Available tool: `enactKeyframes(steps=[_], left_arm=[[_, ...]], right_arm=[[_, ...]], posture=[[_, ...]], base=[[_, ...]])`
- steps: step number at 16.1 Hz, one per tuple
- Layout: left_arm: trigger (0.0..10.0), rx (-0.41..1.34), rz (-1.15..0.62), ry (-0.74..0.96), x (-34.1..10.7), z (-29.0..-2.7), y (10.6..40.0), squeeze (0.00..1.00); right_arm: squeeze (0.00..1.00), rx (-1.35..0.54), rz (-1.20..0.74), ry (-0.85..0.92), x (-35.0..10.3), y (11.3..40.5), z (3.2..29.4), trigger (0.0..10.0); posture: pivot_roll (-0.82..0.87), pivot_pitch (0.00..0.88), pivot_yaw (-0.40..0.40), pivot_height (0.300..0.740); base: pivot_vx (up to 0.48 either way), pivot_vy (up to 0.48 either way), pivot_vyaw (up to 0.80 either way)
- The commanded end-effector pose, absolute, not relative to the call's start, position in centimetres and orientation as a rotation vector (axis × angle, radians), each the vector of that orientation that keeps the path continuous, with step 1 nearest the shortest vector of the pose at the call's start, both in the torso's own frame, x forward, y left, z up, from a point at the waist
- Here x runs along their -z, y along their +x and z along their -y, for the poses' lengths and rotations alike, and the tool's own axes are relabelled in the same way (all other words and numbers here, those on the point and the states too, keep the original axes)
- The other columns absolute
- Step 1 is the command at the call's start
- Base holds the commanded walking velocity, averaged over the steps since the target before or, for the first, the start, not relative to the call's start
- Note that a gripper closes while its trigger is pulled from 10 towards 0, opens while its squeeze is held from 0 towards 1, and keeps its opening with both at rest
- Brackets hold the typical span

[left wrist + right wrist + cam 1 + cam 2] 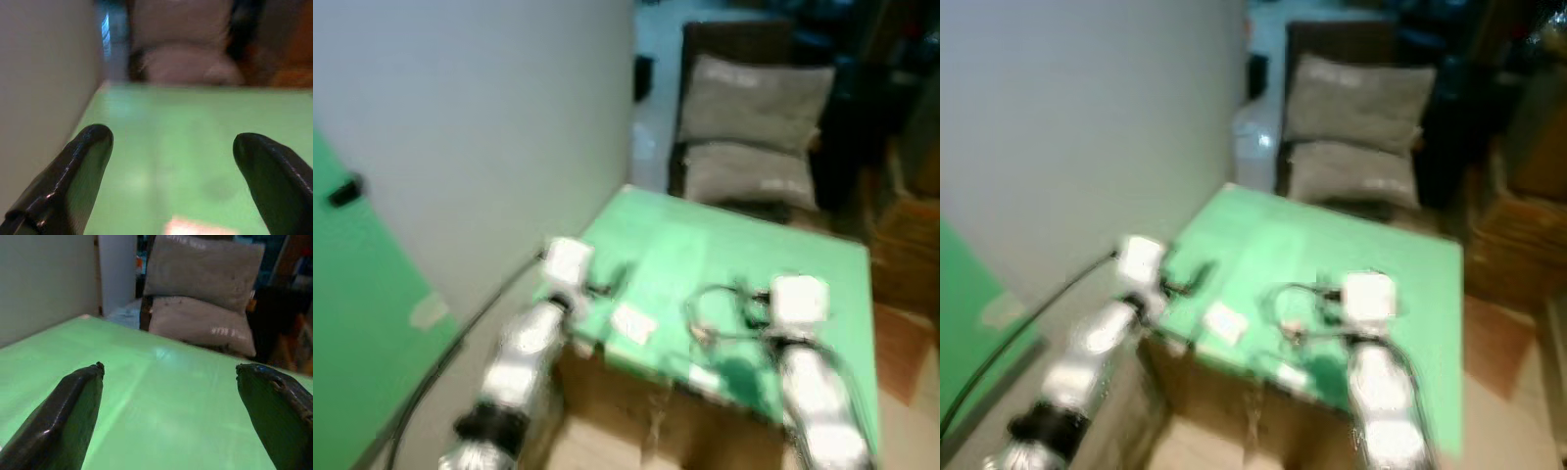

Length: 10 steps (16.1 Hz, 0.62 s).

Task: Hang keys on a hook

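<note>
From my head, blurred, I see a green tabletop with both my arms reaching over its near edge, a white wall to the left and a chair with grey cushions beyond. I cannot make out the keys or a hook.

My left gripper hovers over the green surface, fingers wide apart, empty.

My right gripper likewise hangs spread wide, holding nothing.
</note>
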<state>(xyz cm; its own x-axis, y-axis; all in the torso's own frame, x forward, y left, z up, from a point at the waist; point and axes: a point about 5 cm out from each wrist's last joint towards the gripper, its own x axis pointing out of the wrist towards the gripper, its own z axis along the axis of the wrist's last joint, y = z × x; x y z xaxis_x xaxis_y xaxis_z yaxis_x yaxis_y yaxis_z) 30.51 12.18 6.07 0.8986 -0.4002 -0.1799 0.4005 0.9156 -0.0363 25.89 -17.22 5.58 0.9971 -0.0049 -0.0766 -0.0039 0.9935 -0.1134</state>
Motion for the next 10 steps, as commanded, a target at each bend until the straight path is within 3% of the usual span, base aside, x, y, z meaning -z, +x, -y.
enactKeyframes(steps=[1,3,5,10], left_arm=[[10.0,0.481,-0.212,0.028,-5.9,-10.2,30.8,0.00],[10.0,0.527,-0.231,0.037,-5.8,-8.9,30.9,0.00],[10.0,0.529,-0.247,0.029,-5.7,-8.3,31.1,0.00],[10.0,0.526,-0.407,0.072,-3.1,-6.7,30.6,0.00]], right_arm=[[0.00,0.019,-0.072,-0.137,-5.7,25.7,18.2,10.0],[0.00,0.004,-0.107,-0.157,-5.3,25.7,17.8,10.0],[0.00,0.010,-0.093,-0.135,-5.4,25.3,18.0,10.0],[0.00,-0.020,-0.118,-0.130,-4.7,24.2,17.5,10.0]], posture=[[-0.12,0.000,0.049,0.740],[-0.13,0.000,0.051,0.740],[-0.14,0.000,0.056,0.740],[-0.15,0.000,0.062,0.740]], base=[[0.000,0.000,0.00],[0.000,0.000,0.00],[0.000,0.000,-0.73],[0.000,0.000,0.00]])
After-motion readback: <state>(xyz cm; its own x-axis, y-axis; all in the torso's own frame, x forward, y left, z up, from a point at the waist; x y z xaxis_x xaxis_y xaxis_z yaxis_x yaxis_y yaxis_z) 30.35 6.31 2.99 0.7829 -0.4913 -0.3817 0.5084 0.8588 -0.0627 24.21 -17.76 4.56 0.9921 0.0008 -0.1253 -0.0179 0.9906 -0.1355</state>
